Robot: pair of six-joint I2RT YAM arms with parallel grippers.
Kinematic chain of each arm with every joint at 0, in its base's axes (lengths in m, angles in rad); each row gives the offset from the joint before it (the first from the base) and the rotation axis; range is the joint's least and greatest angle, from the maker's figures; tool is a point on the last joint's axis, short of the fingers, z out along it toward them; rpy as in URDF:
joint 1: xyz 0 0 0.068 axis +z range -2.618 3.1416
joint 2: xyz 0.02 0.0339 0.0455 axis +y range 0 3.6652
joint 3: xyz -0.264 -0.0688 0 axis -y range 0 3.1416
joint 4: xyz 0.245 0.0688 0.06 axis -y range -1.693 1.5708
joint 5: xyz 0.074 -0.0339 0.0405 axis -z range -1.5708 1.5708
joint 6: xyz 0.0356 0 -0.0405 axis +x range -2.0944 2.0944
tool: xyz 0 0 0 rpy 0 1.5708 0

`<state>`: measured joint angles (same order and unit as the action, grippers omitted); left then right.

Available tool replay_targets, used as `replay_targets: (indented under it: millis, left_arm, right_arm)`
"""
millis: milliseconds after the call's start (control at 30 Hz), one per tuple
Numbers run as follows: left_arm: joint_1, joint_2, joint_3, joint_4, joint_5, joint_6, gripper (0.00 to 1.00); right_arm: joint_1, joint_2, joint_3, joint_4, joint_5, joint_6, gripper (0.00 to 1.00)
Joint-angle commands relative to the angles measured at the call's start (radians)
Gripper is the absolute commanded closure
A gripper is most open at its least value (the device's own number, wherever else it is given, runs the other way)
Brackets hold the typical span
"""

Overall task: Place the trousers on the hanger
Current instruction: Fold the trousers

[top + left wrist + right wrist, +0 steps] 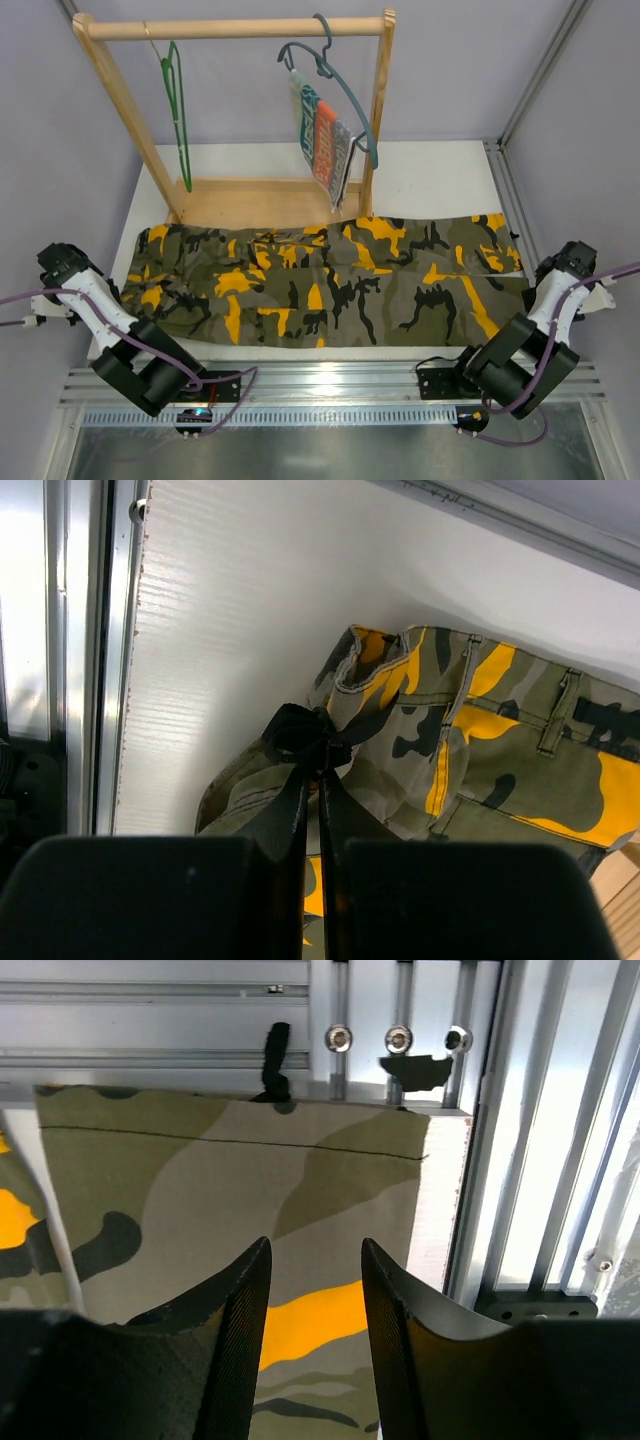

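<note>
Left gripper (320,775) of mine, pressed together on the black waist tie (300,735) of the trousers (320,285) lying flat at five o'clock from the hanger (177,100), may rise with the tie, since I see it pinched.

Bright even light; glare on front rail (330,378)

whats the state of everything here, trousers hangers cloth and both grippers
long camouflage-print fabric trousers: spread flat on the table, on no hanger
thin bright green wire hanger: hooked on the wooden rail, empty
thicker grey-blue hanger: hooked on the rail, loaded
small striped orange-teal-white cloth: draped over the grey-blue hanger
left gripper: shut
right gripper: open, holding nothing
</note>
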<state>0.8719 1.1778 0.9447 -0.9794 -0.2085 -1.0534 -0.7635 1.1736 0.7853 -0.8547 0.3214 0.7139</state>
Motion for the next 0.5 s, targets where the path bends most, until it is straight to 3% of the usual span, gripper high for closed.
replay_targets:
  millis: [0, 100, 467]
  left_arm:
    - [-0.016, 0.022, 0.025, 0.013, 0.029, 0.02, 0.99]
    - [-0.024, 0.031, 0.04, -0.001, 0.021, 0.017, 1.0]
    - [-0.025, 0.045, 0.082, -0.027, 0.021, -0.016, 1.0]
  right_arm:
    - [-0.083, -0.045, -0.085, 0.066, 0.015, -0.005, 0.55]
    - [-0.178, -0.037, -0.123, 0.097, -0.014, -0.043, 0.55]
    - [-0.27, 0.072, -0.192, 0.236, -0.028, 0.022, 0.51]
